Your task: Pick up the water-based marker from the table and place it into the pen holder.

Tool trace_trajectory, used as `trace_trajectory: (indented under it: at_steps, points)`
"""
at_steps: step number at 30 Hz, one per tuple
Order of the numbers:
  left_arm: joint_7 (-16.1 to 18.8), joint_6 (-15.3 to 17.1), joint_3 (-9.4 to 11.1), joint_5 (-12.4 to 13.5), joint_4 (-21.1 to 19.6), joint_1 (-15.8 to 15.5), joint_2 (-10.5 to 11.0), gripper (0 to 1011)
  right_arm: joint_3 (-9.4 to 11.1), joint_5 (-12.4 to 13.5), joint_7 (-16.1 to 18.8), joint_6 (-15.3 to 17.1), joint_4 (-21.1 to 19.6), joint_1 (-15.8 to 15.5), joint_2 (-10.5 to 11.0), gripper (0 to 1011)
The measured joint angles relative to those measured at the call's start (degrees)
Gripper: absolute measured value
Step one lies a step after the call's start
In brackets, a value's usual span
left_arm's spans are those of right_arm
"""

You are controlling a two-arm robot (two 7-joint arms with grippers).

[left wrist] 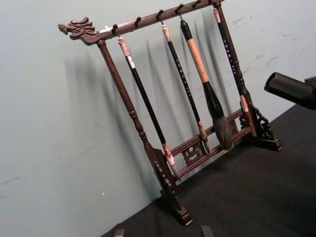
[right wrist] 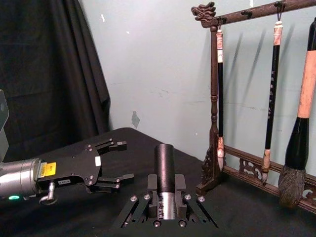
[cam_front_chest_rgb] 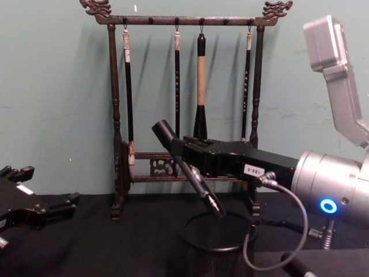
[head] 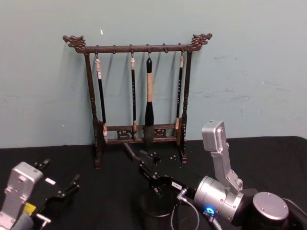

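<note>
- My right gripper is clamped on the water-based marker. The jaws are closed on its barrel below the black cap, so it cannot slip while tilted.
- The marker hangs at a slant, its lower end aimed down at the pen holder. It is just over the rim and not yet inside.
- I judge this the lining-up step. The tip needs to clear the rim before I let go.
- The brush rack stands close behind the holder, so I would go down rather than forward.
- My left gripper rests low over the table on its own side, fingers spread and empty, out of the way.
</note>
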Motion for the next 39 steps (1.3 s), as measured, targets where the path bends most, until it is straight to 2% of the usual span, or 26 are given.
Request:
trace_trajectory:
  at_steps: [16,19,20,24,26,27,30,31,33,34,36,37,39]
  points:
    - [0.0,0.0,0.0,0.0,0.0,0.0,0.0,1001,0.0,0.0,0.1,0.0,-0.1,-0.1,0.0,218]
    - [0.0,0.0,0.0,0.0,0.0,0.0,0.0,1001,0.0,0.0,0.1,0.0,-0.1,-0.1,0.0,305]
    - [0.0,0.0,0.0,0.0,0.0,0.0,0.0,1001,0.0,0.0,0.1,0.0,-0.1,-0.1,0.1,384]
    - [0.0,0.0,0.0,0.0,0.0,0.0,0.0,1001,0.0,0.0,0.1,0.0,-0.1,-0.1,0.0,446]
    - [0.0,0.0,0.0,0.0,0.0,0.0,0.0,1001,0.0,0.0,0.1,0.0,-0.1,-0.1,0.0,539]
    - [0.0,0.0,0.0,0.0,0.0,0.0,0.0,1001,0.0,0.0,0.1,0.0,-0.1,-0.1,0.1,539]
    - [0.0,0.0,0.0,0.0,0.0,0.0,0.0,1001,0.0,0.0,0.1,0.0,-0.1,-0.1,0.0,684]
    - [0.0,0.0,0.0,0.0,0.0,0.0,0.0,1001,0.0,0.0,0.1,0.0,-0.1,-0.1,0.0,684]
    - [0.0,0.0,0.0,0.0,0.0,0.0,0.0,1001,0.0,0.0,0.1,0.0,-0.1,-0.1,0.0,783]
    - [0.0,0.0,0.0,0.0,0.0,0.0,0.0,1001,0.0,0.0,0.1,0.0,-0.1,-0.1,0.1,783]
    - [0.0,0.0,0.0,0.0,0.0,0.0,0.0,1001,0.0,0.0,0.1,0.0,-0.1,-0.1,0.0,869]
    - [0.0,0.0,0.0,0.0,0.0,0.0,0.0,1001,0.0,0.0,0.1,0.0,-0.1,-0.1,0.0,869]
    - [0.0,0.0,0.0,0.0,0.0,0.0,0.0,1001,0.0,0.0,0.1,0.0,-0.1,-0.1,0.0,938]
